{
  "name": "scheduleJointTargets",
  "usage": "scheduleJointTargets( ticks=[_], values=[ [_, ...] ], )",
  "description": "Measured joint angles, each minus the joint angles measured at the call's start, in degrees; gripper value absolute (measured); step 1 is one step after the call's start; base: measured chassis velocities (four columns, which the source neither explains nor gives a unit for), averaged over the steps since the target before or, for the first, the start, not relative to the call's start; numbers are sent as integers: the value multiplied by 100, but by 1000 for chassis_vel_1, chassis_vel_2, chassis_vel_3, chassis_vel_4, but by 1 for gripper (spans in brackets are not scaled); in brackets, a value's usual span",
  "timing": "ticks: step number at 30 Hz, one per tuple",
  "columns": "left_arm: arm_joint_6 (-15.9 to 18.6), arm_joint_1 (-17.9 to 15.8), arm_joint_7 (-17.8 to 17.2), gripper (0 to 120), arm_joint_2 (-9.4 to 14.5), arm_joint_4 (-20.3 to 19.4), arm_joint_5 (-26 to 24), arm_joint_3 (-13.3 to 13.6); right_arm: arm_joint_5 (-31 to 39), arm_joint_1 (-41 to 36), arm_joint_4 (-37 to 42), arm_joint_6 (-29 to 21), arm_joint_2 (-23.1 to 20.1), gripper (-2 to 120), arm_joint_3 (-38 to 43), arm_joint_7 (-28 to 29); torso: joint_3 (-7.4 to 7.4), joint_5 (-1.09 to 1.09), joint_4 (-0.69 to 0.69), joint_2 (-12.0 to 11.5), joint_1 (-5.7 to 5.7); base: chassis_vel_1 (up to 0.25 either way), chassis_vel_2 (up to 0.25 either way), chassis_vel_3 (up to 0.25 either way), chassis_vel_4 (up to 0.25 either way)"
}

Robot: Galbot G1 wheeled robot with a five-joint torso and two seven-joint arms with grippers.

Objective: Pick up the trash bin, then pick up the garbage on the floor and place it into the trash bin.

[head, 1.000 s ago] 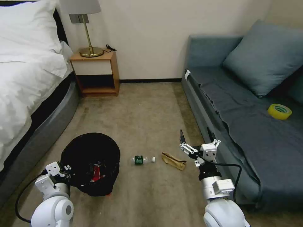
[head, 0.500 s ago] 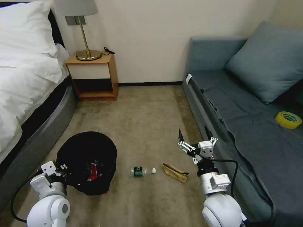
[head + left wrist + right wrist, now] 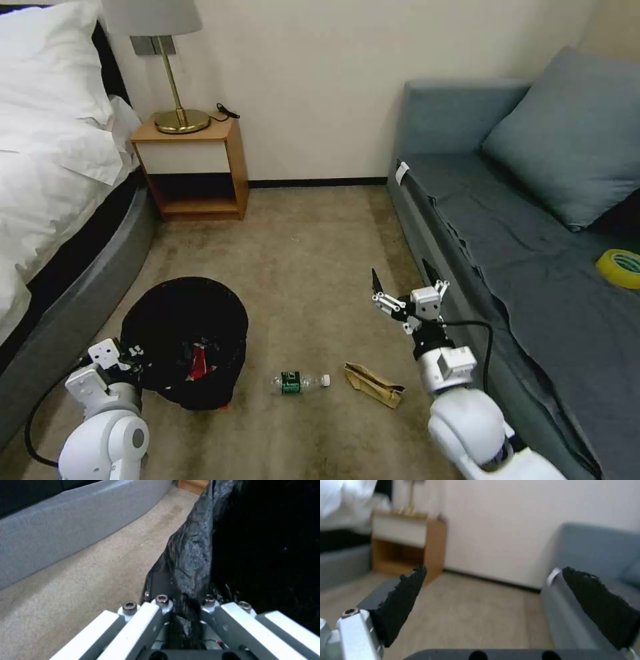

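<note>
Black bag-lined trash bin (image 3: 187, 333) rim pinched by left pincer (image 3: 133, 351) | right pincer (image 3: 403, 287) spread, raised | brown paper (image 3: 373, 385) below it, bottle (image 3: 300, 382) beside

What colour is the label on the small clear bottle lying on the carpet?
Green, a band around the small clear plastic bottle; its cap is white. It shows best in the head view.

The room is evenly and softly lit, with the pale wall (image 3: 320, 80) bright and only faint shadows on the carpet (image 3: 300, 267). The bin's (image 3: 183, 340) black inside swallows all detail. The right wrist view looks smeared, perhaps from motion; the head view bows slightly at its edges.
</note>
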Motion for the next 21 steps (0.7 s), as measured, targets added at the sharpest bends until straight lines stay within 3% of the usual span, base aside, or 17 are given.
scheduleJointTargets(
  ticks=[6,10,11,15,17,20,21],
  values=[
    [-29,-2,8,2,-22,23,0,36,950,800,-671,-593,-533,100,-622,-381,1,1,-1,0,0,0,0,0,0],
    [-87,-15,12,2,-64,89,14,81,2012,1522,-1157,-1545,-774,100,-1287,-607,1,1,0,0,0,0,0,0,0],
    [-87,-15,12,2,-64,89,14,81,2012,1522,-1157,-1545,-774,100,-1287,-607,1,1,0,0,0,0,0,0,0],
    [-123,-9,16,2,-77,112,26,84,3591,1953,-1284,-3142,-791,100,-1488,-590,1,0,-1,0,0,0,0,0,0],
    [-127,-6,17,2,-77,112,26,78,3616,2052,-1377,-3400,-779,100,-1487,-812,0,0,-1,0,0,0,0,0,0],
    [-131,11,19,2,-71,112,29,57,2756,2392,-1883,-3784,-779,100,-1502,-2216,1,1,0,0,0,0,0,0,0],
    [-131,11,19,2,-71,112,29,57,2756,2392,-1883,-3784,-779,100,-1502,-2216,1,1,0,0,0,0,0,0,0]
  ],
)
